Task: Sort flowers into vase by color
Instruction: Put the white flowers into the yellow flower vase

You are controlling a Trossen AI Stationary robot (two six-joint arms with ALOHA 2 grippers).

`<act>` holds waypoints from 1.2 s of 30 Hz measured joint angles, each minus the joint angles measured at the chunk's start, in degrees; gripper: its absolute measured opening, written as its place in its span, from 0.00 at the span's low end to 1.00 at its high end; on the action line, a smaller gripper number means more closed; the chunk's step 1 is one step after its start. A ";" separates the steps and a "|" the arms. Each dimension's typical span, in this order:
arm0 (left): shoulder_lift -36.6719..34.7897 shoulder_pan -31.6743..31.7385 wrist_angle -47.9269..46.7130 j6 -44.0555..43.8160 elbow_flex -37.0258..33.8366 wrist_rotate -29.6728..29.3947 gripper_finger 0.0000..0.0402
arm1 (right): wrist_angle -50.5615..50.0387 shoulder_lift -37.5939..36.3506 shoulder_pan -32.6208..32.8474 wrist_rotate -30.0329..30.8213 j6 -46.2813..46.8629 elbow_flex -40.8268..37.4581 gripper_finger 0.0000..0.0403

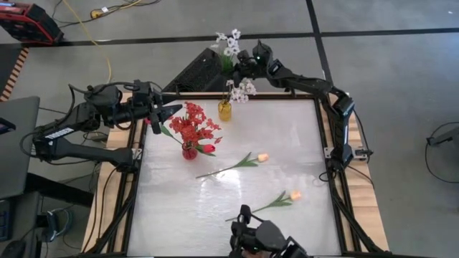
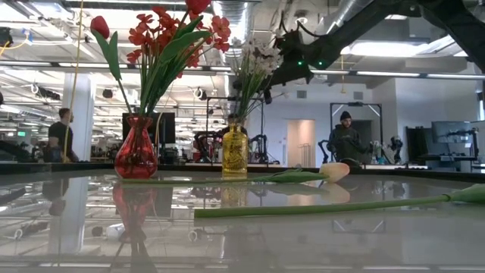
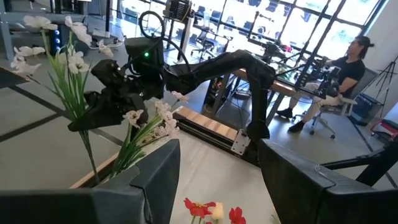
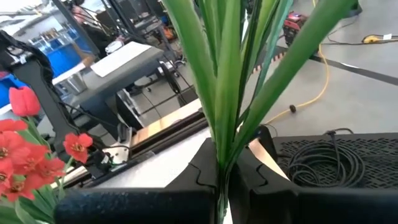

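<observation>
A small yellow vase (image 1: 224, 111) (image 2: 234, 152) stands near the table's far edge, and a spray of small white blossoms (image 1: 244, 89) (image 2: 254, 61) (image 3: 68, 56) rises from it. My right gripper (image 1: 242, 70) (image 4: 222, 171) is above that vase, shut on the spray. The red vase (image 1: 188, 151) (image 2: 136, 152) holds the red sprays and a red tulip. Two cream-yellow tulips (image 1: 240, 165) (image 1: 271, 205) lie flat on the table. My left gripper (image 1: 172, 112) (image 3: 221, 186) hovers open just left of the red flowers. My right gripper pinches the white spray's bundle of green stems and leaves (image 4: 219, 158) between its two fingers, which lie across the stems. It comes roughly level from the table's far right. The spray stands near upright, and its lower end goes into the yellow vase's mouth (image 2: 235, 120).
A black mat with coiled cable (image 1: 197, 72) lies beyond the far edge. Wooden frame rails (image 1: 115, 179) border the table. A dark camera mount (image 1: 262, 240) sits at the near edge. The right edge of the table surface (image 1: 301, 143) is bare. People sit in the room behind.
</observation>
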 joint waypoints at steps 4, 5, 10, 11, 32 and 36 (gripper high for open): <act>-0.02 0.00 -0.13 0.00 0.00 0.00 0.51 | -3.13 -0.02 0.34 0.05 -2.59 0.00 0.08; -0.02 0.00 -0.41 0.00 0.00 0.00 0.51 | -4.09 -0.02 0.43 0.09 -3.23 0.00 0.08; -0.02 0.00 -2.13 -0.04 0.00 -0.54 0.51 | -5.57 -0.02 0.67 0.12 -5.64 0.00 0.08; -0.02 -0.02 -2.49 -0.04 0.00 -0.85 0.51 | -5.74 -0.02 0.85 0.10 -6.39 0.00 0.09; -0.02 0.02 -3.75 2.99 0.00 -1.15 0.51 | -12.58 -1.25 2.80 -0.98 -17.59 -0.01 0.19; -0.02 0.02 -3.82 4.03 0.00 -1.31 0.51 | -16.75 -3.27 2.27 -0.53 -21.14 -0.02 0.29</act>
